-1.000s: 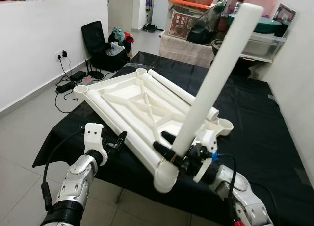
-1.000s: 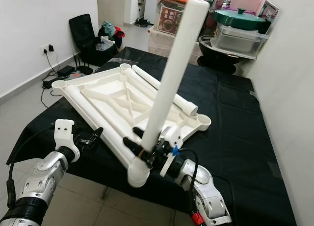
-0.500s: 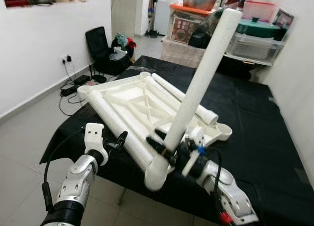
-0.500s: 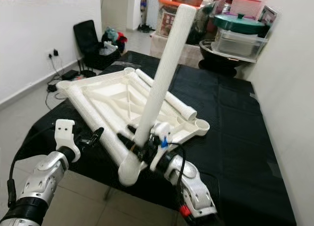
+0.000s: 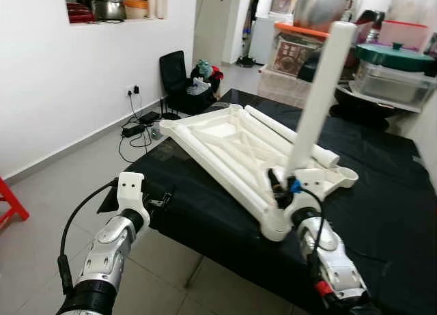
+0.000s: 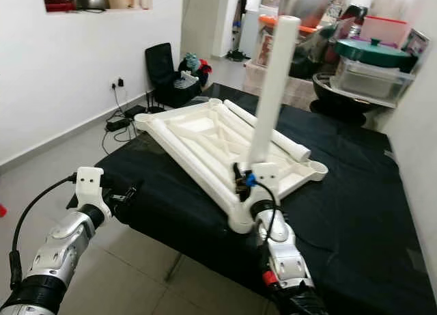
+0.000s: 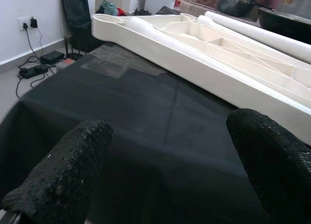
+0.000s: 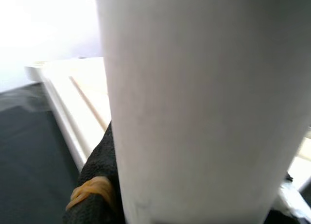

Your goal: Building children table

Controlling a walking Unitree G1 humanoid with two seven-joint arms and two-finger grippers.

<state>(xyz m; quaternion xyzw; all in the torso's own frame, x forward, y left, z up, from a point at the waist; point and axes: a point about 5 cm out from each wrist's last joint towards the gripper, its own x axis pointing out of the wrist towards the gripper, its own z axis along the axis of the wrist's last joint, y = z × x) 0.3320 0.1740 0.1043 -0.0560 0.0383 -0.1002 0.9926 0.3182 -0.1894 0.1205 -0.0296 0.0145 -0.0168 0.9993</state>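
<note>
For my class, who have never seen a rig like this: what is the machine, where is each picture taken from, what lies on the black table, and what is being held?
It is a humanoid robot with two silver arms ending in black two-finger grippers. Two pictures come from cameras on its head, looking down; the other two come from cameras on each wrist. On the black-covered table lies a white children's table top, upside down, with a loose white leg lying along its far edge. The right gripper is shut on another white leg tube, held upright by the top's near corner socket. The left gripper is open and holds nothing, by the table's near edge.
</note>
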